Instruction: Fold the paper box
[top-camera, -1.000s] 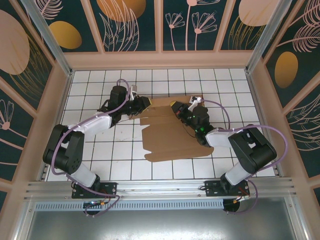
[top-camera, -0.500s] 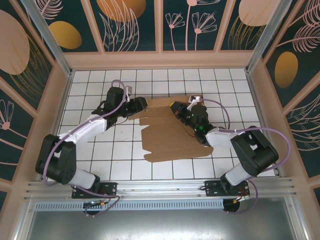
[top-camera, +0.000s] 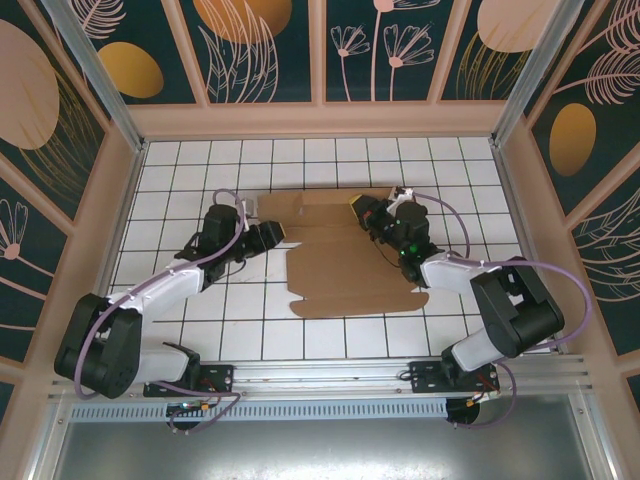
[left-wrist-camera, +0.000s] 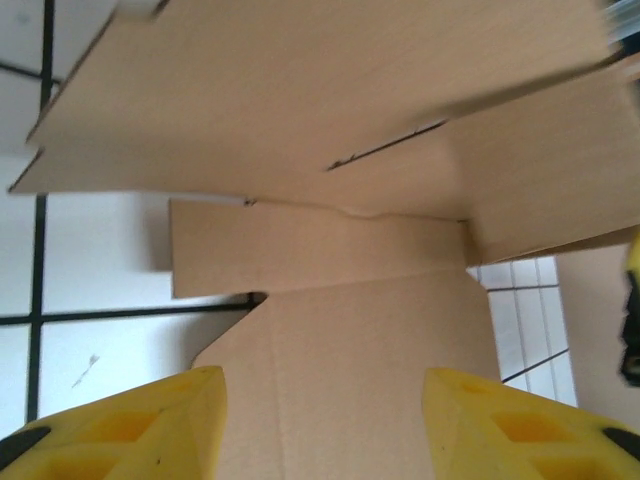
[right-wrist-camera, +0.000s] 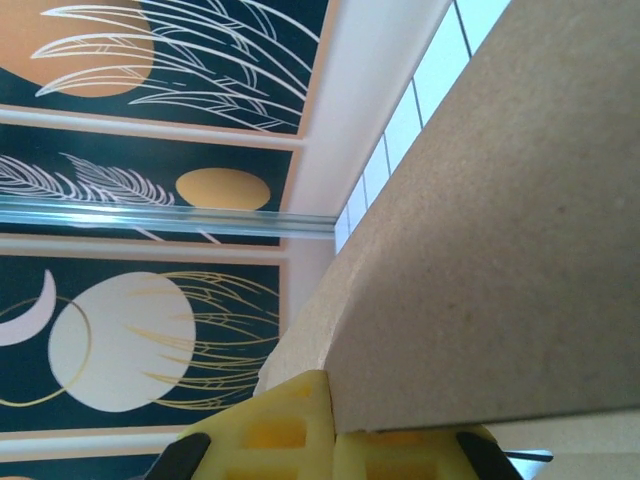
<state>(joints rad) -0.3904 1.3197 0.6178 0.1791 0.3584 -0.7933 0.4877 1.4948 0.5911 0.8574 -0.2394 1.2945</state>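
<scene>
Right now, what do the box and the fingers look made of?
Box: plain brown cardboard, matte and unprinted. Die-cut slits and creases show in the left wrist view. It is likely corrugated, though no fluted edge is clear.
Fingers: yellow and smooth, with moulded recesses. Probably plastic or rubber; the look can't settle which.

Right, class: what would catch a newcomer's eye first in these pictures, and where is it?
The flat brown paper box lies spread out in the middle of the white tiled table. The right gripper is shut on the cardboard near its far right corner, and the left gripper is open at its left edge.
</scene>
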